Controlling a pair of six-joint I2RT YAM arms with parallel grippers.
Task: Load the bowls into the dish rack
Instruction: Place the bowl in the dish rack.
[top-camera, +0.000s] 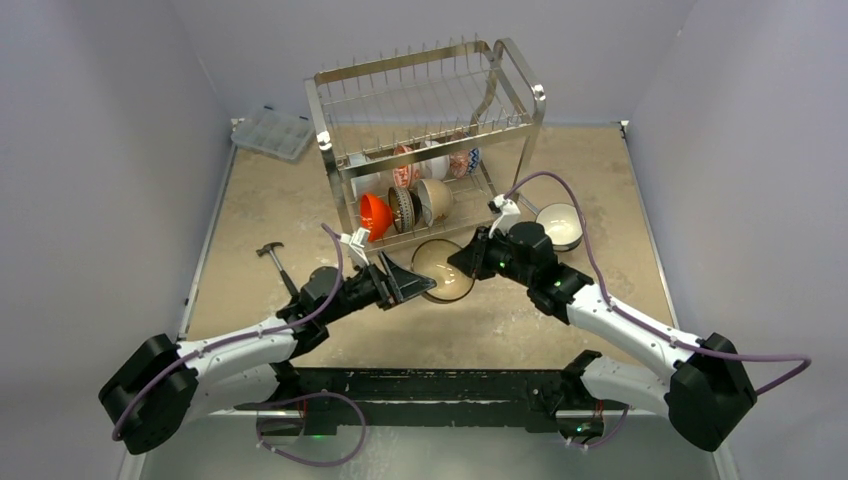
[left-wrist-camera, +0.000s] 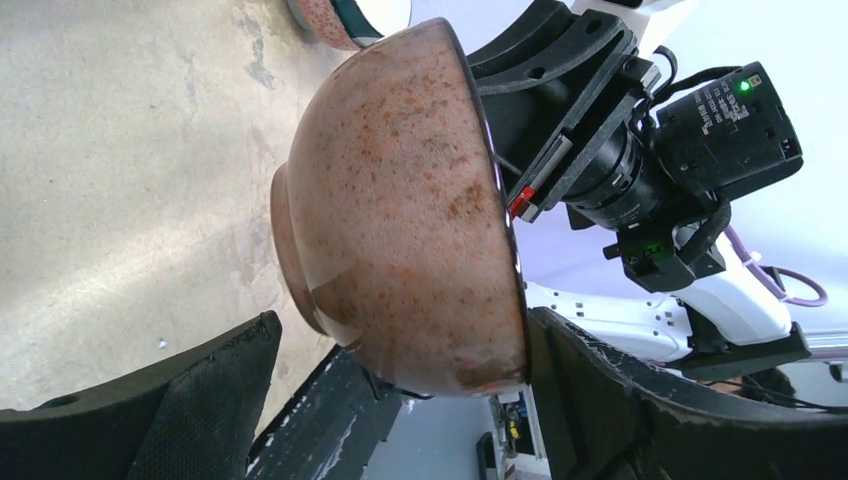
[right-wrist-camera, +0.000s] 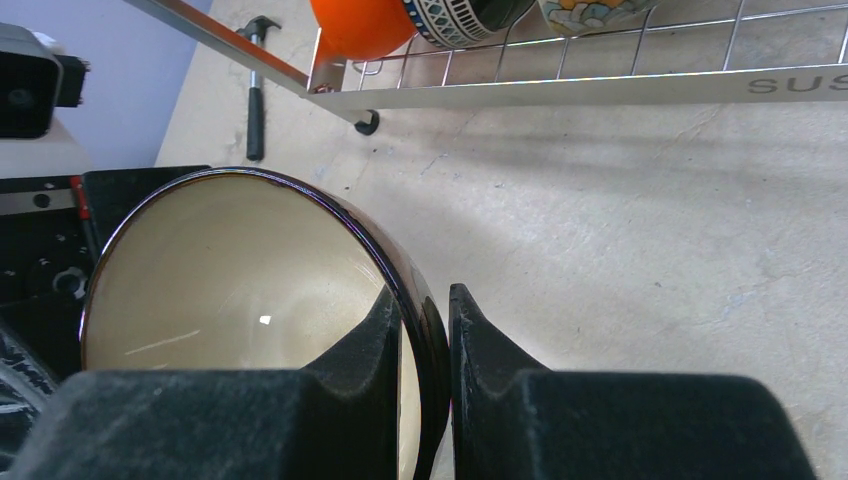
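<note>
1. Sandy table (top-camera: 255, 200) with pale walls on three sides. The brown bowl (top-camera: 443, 270) is in the middle of it, just in front of the rack (top-camera: 325, 150).
2. The brown bowl (left-wrist-camera: 400, 200) is upright. It is speckled brown outside and creamy inside (right-wrist-camera: 240, 280). I cannot tell if it touches the table.
3. The right claw (top-camera: 462, 262) pinches the bowl's rim. In the right wrist view, this claw (right-wrist-camera: 430, 330) has one finger inside the bowl and one outside, pressed close on the dark edge.
4. The left claw (top-camera: 410, 283) is spread wide on the other side of the bowl. In its own view, the left claw (left-wrist-camera: 400, 325) has a finger on each side of the bowl. One finger (left-wrist-camera: 200, 400) is clearly off the bowl. I cannot tell if the other one touches.
5. The rack (right-wrist-camera: 560, 92) is shiny wire with two shelves. On its bottom shelf an orange bowl (top-camera: 374, 215), a striped bowl (top-camera: 404, 208) and a tan bowl (top-camera: 435, 200) stand on edge in a row. More bowls stand behind them.
6. A white bowl (top-camera: 560, 225) sits on the table to the right of the rack, near the right arm.
7. A hammer (top-camera: 275, 262) lies on the table to the left, near the left arm.
8. A clear box (top-camera: 272, 133) sits in the far left corner.
</note>
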